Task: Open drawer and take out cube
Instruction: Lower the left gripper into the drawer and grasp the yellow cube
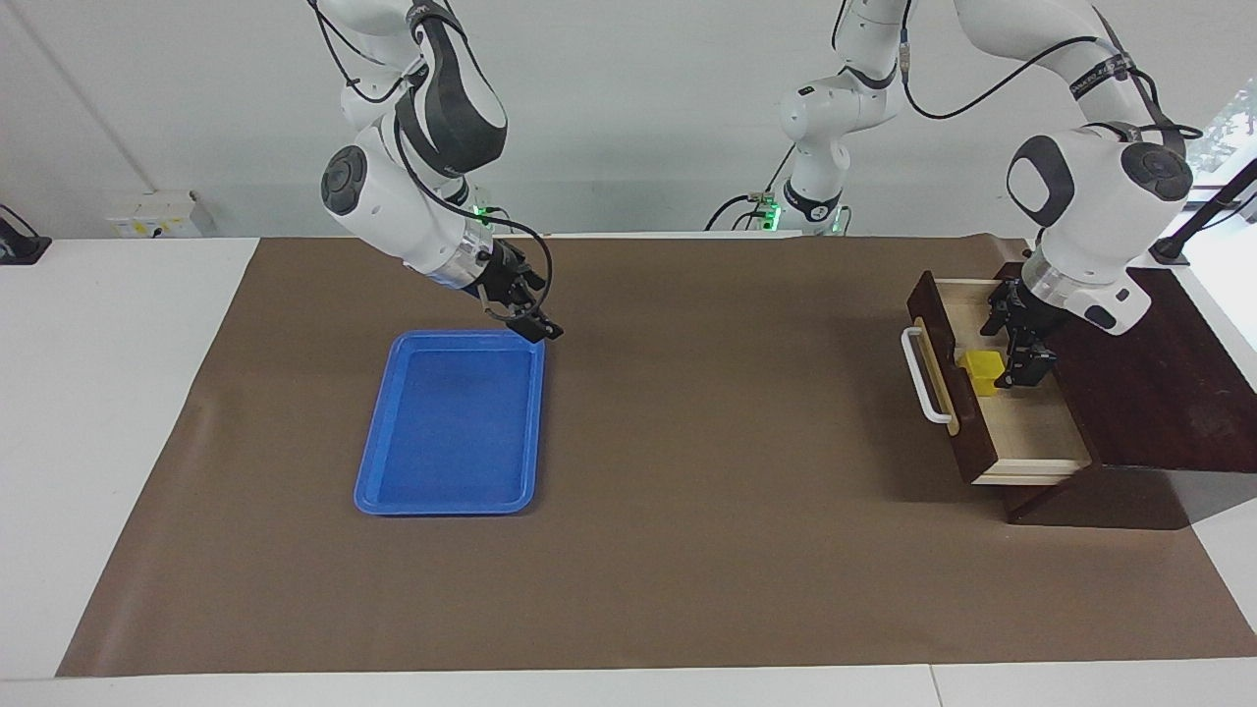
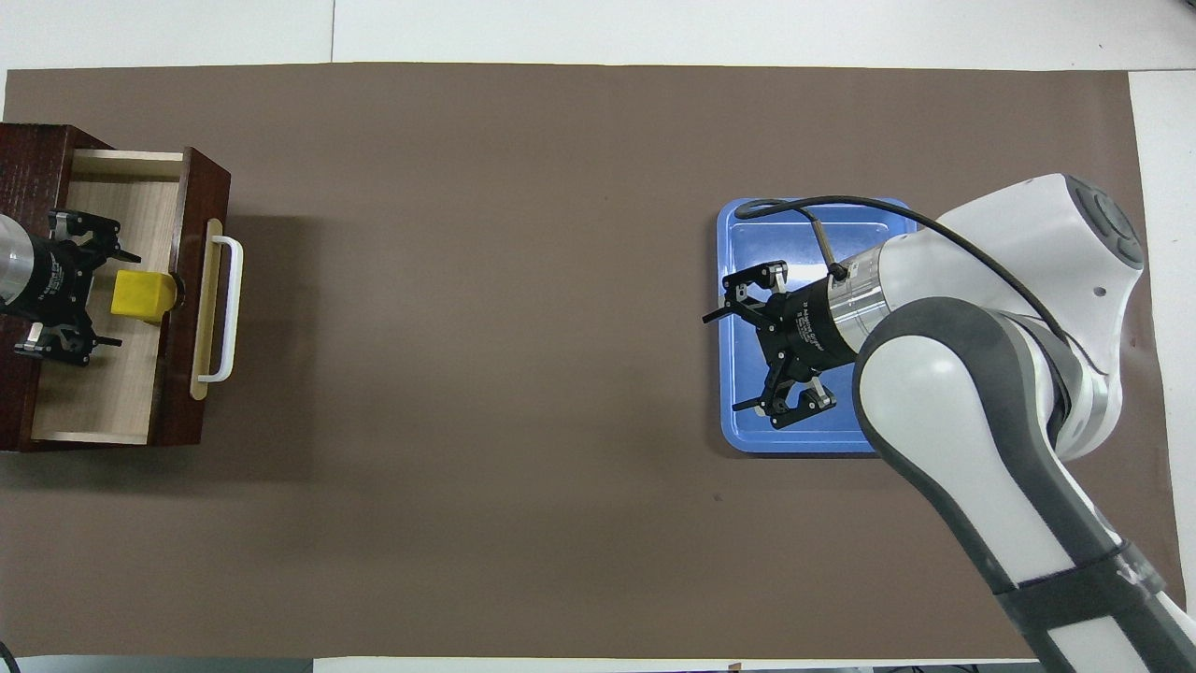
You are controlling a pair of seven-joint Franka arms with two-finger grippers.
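Bright, even light from above; soft shadows beside the drawer (image 1: 992, 412) — both views sharp.

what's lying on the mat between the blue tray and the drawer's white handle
Nothing. Between the blue tray and the drawer handle, the brown mat is bare, plainest in the overhead view.

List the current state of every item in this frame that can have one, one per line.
Dark brown wooden drawer with white bar handle: pulled open, pale interior showing.
Small bright yellow cube: resting inside the drawer by its front panel, not lifted.
Blue plastic tray: flat on the table, nothing in it.
Left claw: open, in the drawer beside the cube.
Right claw: open, waiting over the tray.
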